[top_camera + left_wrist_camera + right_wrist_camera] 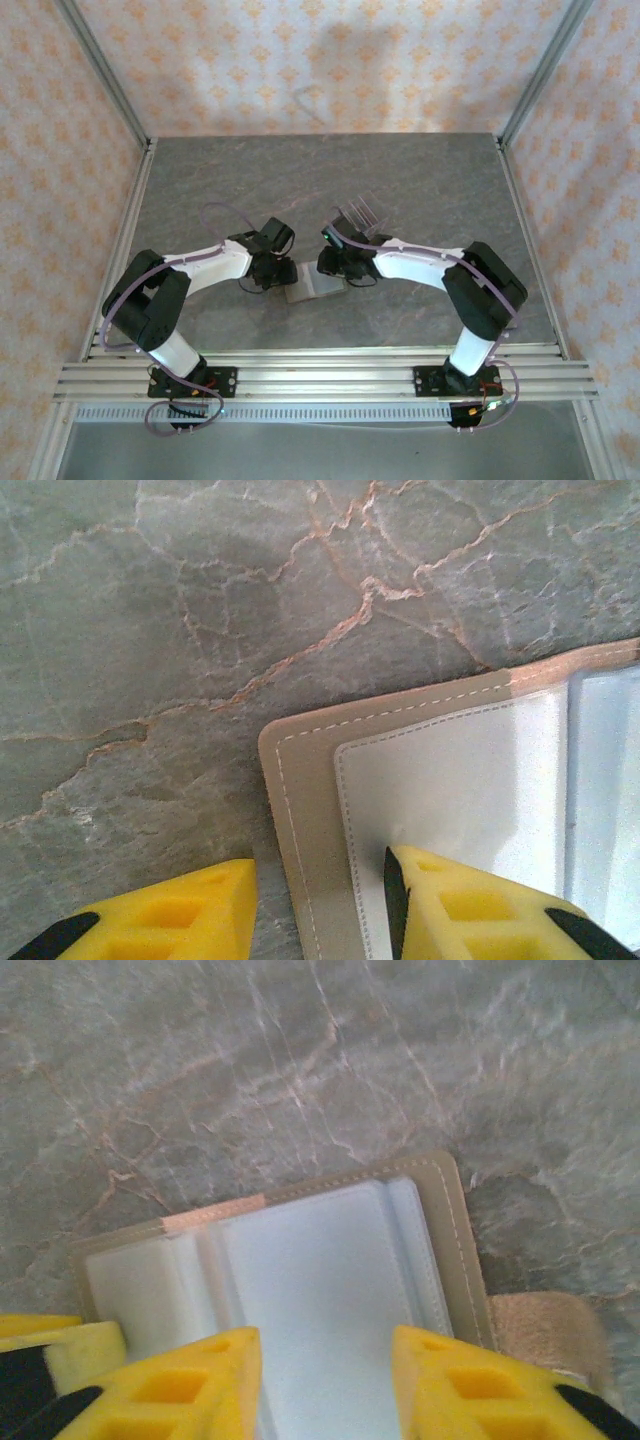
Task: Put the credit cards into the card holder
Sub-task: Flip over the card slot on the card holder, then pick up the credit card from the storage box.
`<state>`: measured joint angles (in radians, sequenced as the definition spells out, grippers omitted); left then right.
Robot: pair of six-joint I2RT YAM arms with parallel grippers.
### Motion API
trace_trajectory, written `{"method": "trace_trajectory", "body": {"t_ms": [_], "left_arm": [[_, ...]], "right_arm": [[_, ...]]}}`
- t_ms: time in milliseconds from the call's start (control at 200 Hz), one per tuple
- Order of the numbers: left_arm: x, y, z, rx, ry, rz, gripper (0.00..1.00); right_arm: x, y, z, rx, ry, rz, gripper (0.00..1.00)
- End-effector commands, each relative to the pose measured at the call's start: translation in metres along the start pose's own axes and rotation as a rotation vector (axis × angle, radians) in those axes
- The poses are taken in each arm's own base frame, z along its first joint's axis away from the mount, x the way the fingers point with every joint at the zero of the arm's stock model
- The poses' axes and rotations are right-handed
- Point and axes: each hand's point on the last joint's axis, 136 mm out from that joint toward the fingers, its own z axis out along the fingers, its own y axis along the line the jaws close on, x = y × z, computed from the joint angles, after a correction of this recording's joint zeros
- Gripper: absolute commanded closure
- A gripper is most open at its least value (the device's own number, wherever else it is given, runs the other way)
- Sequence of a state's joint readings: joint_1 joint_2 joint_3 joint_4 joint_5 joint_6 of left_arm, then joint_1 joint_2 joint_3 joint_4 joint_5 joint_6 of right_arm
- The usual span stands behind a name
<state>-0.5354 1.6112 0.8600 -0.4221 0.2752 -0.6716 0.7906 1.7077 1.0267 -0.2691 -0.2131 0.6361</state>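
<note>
The card holder (316, 288) lies open on the table between the two grippers, tan outside (300, 810) and pale grey inside (320, 1270). My left gripper (320, 912) is open and straddles the holder's left edge. One of its fingers (180, 910) is over bare table and the other (470, 905) rests on the grey inner flap. My right gripper (325, 1385) is open above the holder's pale pocket, with nothing between its fingers. Thin dark slats, possibly the credit cards (362, 212), stand in a clear rack behind the right gripper, too small to tell.
The clear slotted rack (350, 218) stands just behind the right gripper. A fuzzy tan tab (545, 1328) sticks out at the holder's right side. Grey marbled table (420, 180) lies around them, with metal frame posts (130, 110) at the sides.
</note>
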Motion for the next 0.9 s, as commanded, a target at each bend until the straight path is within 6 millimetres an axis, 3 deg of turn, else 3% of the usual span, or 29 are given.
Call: {"method": "trace_trajectory", "body": {"t_ms": [0, 90, 255, 420, 495, 575, 891], "left_arm": [[-0.005, 0.0, 0.001, -0.004, -0.036, 0.039, 0.62], [-0.003, -0.002, 0.008, 0.006, -0.021, 0.042, 0.63], [0.001, -0.003, 0.014, 0.008, -0.003, 0.054, 0.65], [0.005, -0.005, 0.017, 0.013, 0.009, 0.057, 0.65], [0.006, -0.006, 0.018, 0.015, 0.012, 0.061, 0.65], [0.007, -0.007, 0.018, 0.016, 0.016, 0.066, 0.65], [0.009, -0.009, 0.018, 0.017, 0.019, 0.071, 0.65]], "right_arm": [[-0.028, 0.001, -0.031, 0.079, -0.074, -0.098, 0.55], [-0.047, -0.004, -0.045, 0.156, -0.111, -0.152, 0.55], [-0.094, -0.02, -0.075, 0.336, -0.218, -0.229, 0.73], [-0.134, -0.044, -0.083, 0.45, -0.25, -0.238, 0.83], [-0.146, -0.051, -0.078, 0.483, -0.226, -0.25, 0.89], [-0.152, -0.044, -0.07, 0.475, -0.199, -0.296, 0.91], [-0.149, -0.026, -0.018, 0.443, -0.087, -0.375, 0.89]]}}
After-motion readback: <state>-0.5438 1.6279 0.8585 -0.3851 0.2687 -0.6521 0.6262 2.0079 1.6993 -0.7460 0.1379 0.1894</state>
